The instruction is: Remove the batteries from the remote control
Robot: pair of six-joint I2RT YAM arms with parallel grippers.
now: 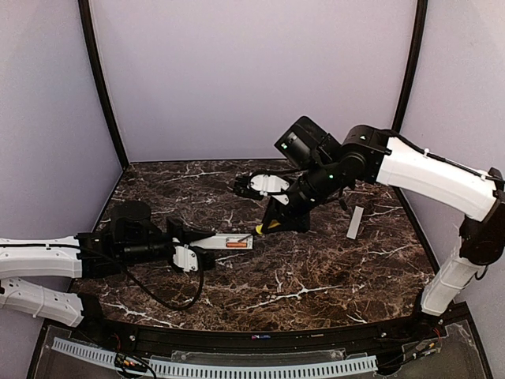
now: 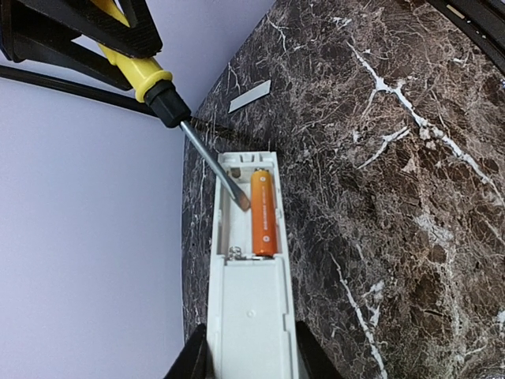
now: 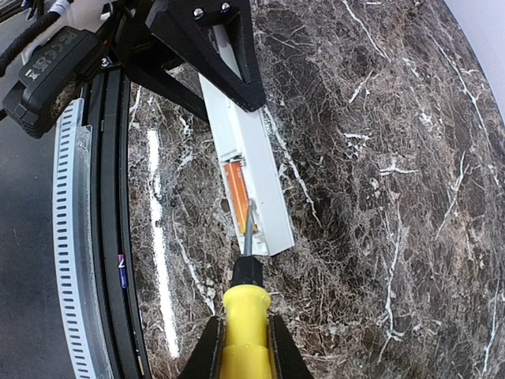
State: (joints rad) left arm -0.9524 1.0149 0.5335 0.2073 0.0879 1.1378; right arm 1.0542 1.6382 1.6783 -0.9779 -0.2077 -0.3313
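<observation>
**One battery showing in the open remote, screwdriver tip beside it**

One orange battery (image 2: 263, 213) lies in the long recess of the remote control (image 2: 251, 300), filling the bay on the right side in the left wrist view. The bay next to it holds no cell. The remote is a slim white bar held in the air above the middle-left of the dark marbled counter (image 1: 316, 268), with its recess facing up.

The left fingers (image 2: 189, 365) are clenched on the remote's closed end, one on each long side, holding it above the counter. The open end of the remote points toward the right arm.

The right fingers (image 3: 207, 351) grasp the yellow handle of a screwdriver (image 3: 246, 316). Its steel shaft slants down into the recess, and the flat tip sits in the vacant bay, right at the battery's flank. Whether the blade actually touches the cell cannot be told.

From above, the screwdriver's yellow end shows just past the remote's open end. A pale cover strip (image 1: 355, 223) lies flat on the counter, well apart from the remote, beyond the right arm and near the right wall.
</observation>
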